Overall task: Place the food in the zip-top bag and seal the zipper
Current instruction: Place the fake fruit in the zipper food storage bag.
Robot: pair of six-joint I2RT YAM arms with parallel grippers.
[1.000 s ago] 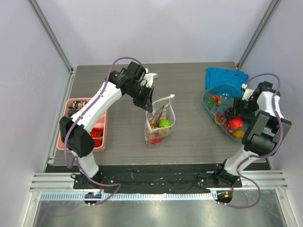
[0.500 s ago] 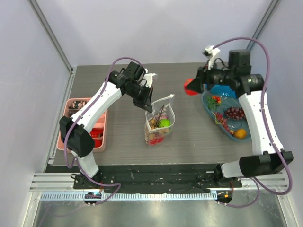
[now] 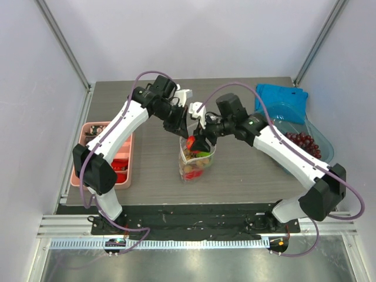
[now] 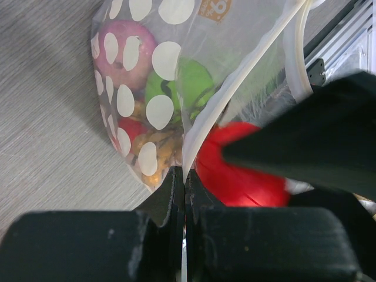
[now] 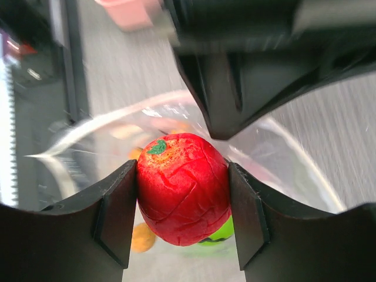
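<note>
**Dangling a round red toy tomato point(image 5: 183, 197) at the mouth of the clear white-dotted plastic zip-top bag point(image 3: 197, 164)**

Right gripper point(image 5: 183, 202) is clamped on the tomato. Left gripper point(image 4: 184, 176) is pinched together on the bag's whitish zipper strip point(image 4: 235, 88). Bag stands mid grey table point(image 3: 247, 170), with a green toy fruit point(image 4: 197, 82) and a pink toy fruit point(image 4: 120, 44) inside.

Bright, even overhead light; soft shadows on the table point(image 3: 153, 170). Right wrist background blurred; sheen on the zip-top bag point(image 5: 82, 132).
</note>
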